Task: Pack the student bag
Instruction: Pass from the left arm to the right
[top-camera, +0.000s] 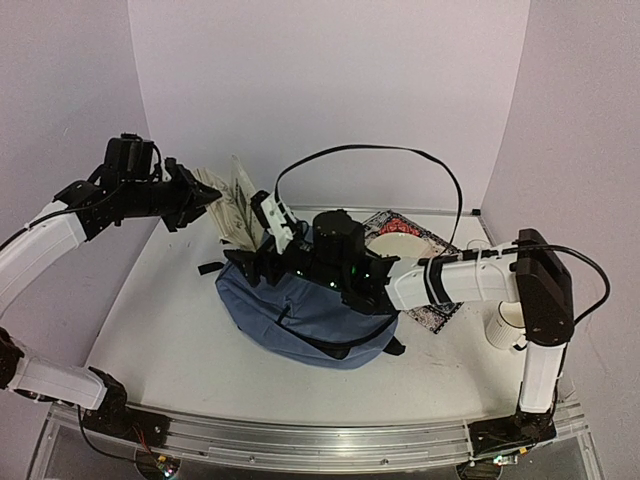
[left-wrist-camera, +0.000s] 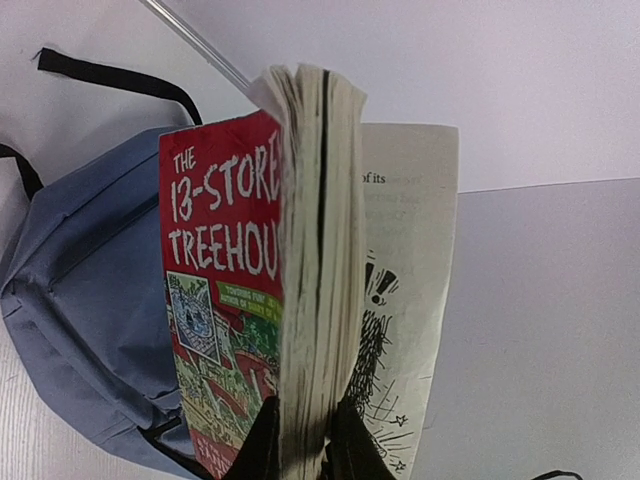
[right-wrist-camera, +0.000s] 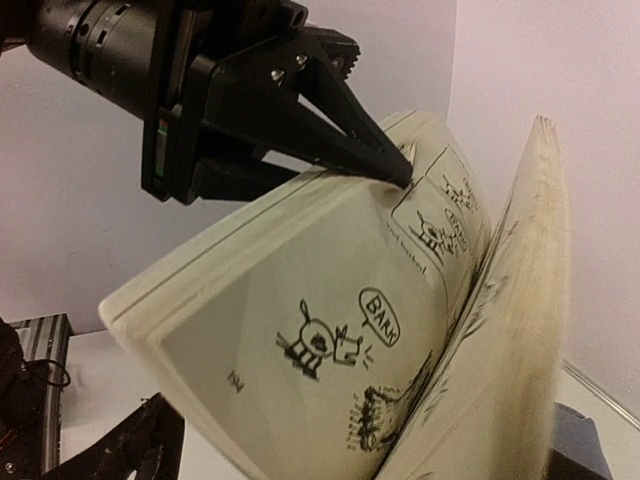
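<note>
Nearest the lens in the left wrist view, your left tool (left-wrist-camera: 308, 455) sits at the bottom edge. Its 2 black fingers (left-wrist-camera: 262, 448) are pinched narrow on the lower edge of a paperback book (left-wrist-camera: 225, 270). The book stands upright and fans open, with the red "13-Storey Treehouse" cover on the left and a loose page with ink drawings on the right.

The student bag (top-camera: 300, 325) lies on the desk (top-camera: 160, 330) at the centre of the top view. It is slumped, grey-blue with black zipper lines, and 1 black strap (left-wrist-camera: 110, 80) trails toward the upper left of the left wrist view. The held book hangs above the desk just past the bag's upper left edge.

Your right tool (top-camera: 275, 220) reaches across over the bag's upper edge to that same book. In the right wrist view its jaws stand wide, 1 at the lower left and 1 at the lower right of the frame, with the open pages between them. You cannot tell whether either finger touches paper.

Right of the bag, a patterned cloth lies flat, partly under the right arm. A white cylinder (top-camera: 503, 325) stands at the right edge of the desk beside that arm. A black cable (top-camera: 400, 150) arcs overhead.
</note>
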